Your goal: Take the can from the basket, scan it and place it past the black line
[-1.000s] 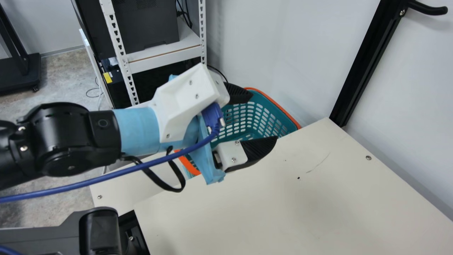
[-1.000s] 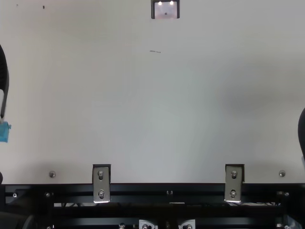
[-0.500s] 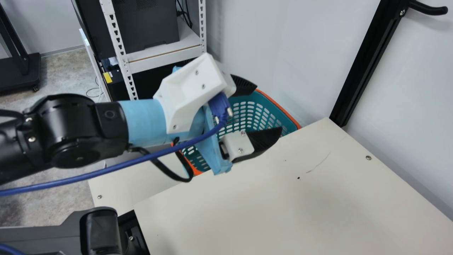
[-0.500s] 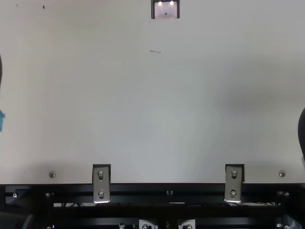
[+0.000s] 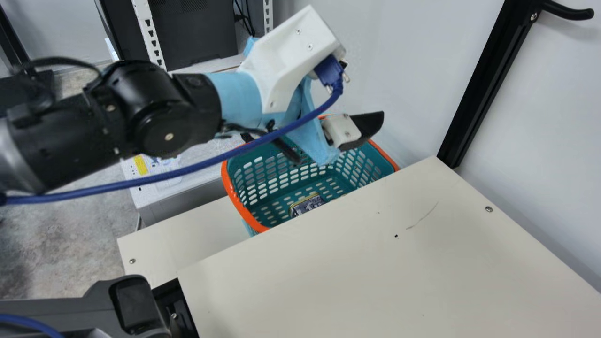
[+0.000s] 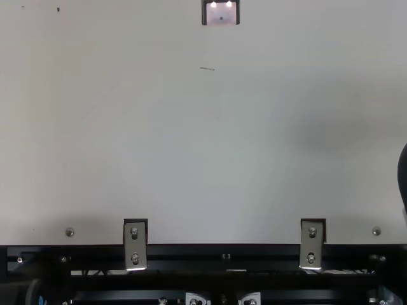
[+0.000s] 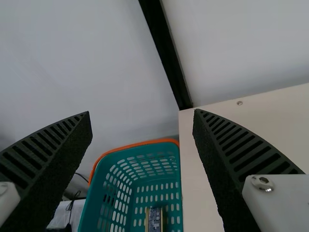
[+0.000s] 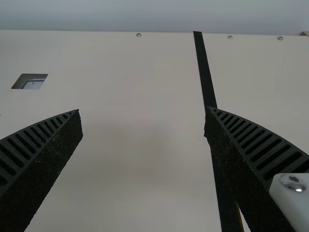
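Main view: can (image 5: 307, 205), dark-labelled, yellowish-rimmed, inside teal basket (image 5: 226, 177); left gripper (image 5: 345, 131) nearby; pale wall (image 5: 404, 70) behind; top view: right gripper (image 6: 403, 175) at right of cream table (image 6: 210, 146); left wrist view: fingers (image 7: 224, 154) parted; right wrist view: fingers (image 8: 48, 154) parted; black line (image 8: 206, 77).

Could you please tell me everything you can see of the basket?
The basket is teal with an orange rim and looks like plastic; rows of rounded slots pierce its walls and floor. It sits upright beside the table, lower than the tabletop, whose edge hides part of it in the main view. The can lies inside on the floor. The left gripper hangs open above, seemingly clear of it. Whether the basket touches the table, I cannot tell.
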Robot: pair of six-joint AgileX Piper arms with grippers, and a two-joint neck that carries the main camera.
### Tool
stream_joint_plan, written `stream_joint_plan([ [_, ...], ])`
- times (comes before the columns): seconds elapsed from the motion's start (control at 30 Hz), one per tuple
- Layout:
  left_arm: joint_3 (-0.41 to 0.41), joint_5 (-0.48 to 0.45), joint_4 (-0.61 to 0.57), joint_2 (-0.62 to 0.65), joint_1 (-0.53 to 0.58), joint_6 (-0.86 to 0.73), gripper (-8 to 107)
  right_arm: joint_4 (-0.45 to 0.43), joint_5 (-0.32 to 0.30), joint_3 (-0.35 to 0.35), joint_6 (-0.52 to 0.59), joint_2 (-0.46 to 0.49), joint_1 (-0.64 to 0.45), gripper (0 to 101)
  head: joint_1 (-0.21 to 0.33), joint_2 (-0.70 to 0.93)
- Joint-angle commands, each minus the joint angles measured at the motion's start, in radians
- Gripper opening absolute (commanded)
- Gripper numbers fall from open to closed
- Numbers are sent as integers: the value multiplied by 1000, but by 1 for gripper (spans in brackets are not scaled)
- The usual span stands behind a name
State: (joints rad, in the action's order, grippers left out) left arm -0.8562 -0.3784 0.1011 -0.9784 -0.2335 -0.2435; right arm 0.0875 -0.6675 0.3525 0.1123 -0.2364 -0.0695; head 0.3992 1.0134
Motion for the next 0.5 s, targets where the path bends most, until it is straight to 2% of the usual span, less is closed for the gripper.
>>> stream_joint_plan([
  [0.0,0,8,-71,-33,-56,-85,90,0,0,0,0,0,0,101,14,204],
  [0.47,-7,22,-358,-234,-298,-481,90,0,0,0,0,0,0,101,14,204],
])
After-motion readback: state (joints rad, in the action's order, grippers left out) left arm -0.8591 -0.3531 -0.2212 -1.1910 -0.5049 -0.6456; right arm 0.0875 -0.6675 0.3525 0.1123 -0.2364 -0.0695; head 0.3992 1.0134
